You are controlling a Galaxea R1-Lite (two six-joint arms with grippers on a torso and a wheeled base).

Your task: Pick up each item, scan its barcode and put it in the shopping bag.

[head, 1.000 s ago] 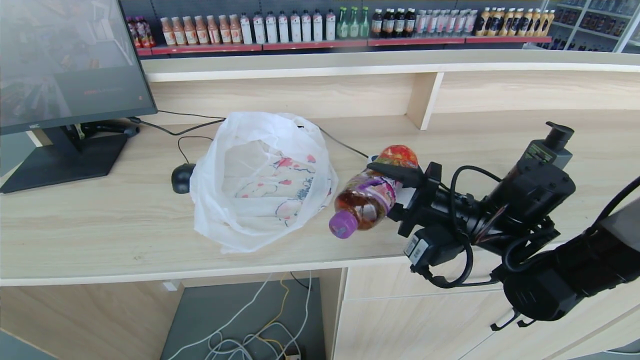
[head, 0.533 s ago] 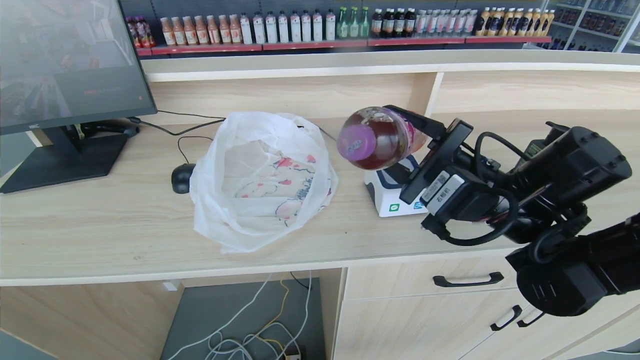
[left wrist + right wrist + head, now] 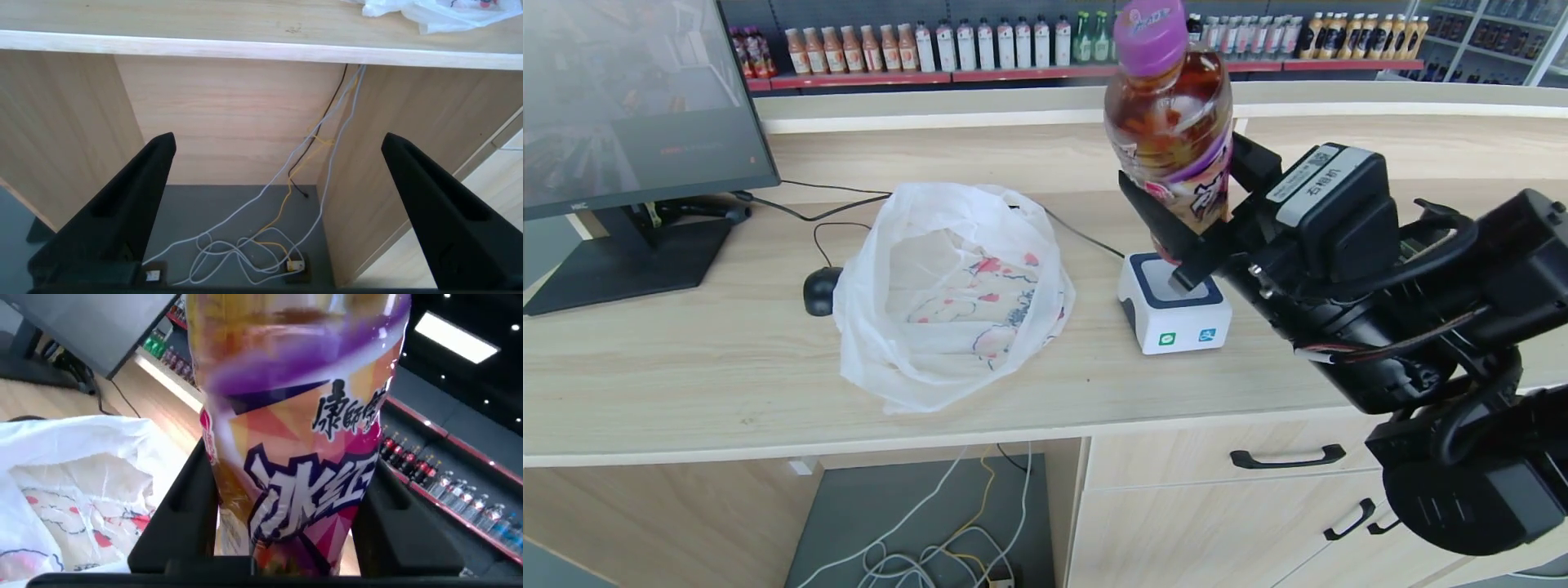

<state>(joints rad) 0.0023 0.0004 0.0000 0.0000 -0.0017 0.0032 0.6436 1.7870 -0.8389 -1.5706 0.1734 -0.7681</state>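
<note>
The right claw point(image 3: 1201, 204) grips the bottle point(image 3: 1168, 106) around its labelled lower body, upright above the scanner point(image 3: 1176, 327). It looks full, heavy, stiff and slick, so a mid-body hold suits. The left claw point(image 3: 278, 143) hangs open in front of the worktop's edge.

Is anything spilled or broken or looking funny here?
Nothing stands out. The bottle is upright with its cap on, held in the right hand above the small white scanner. The plastic bag sits open on the counter, and nothing looks spilled or broken.
</note>
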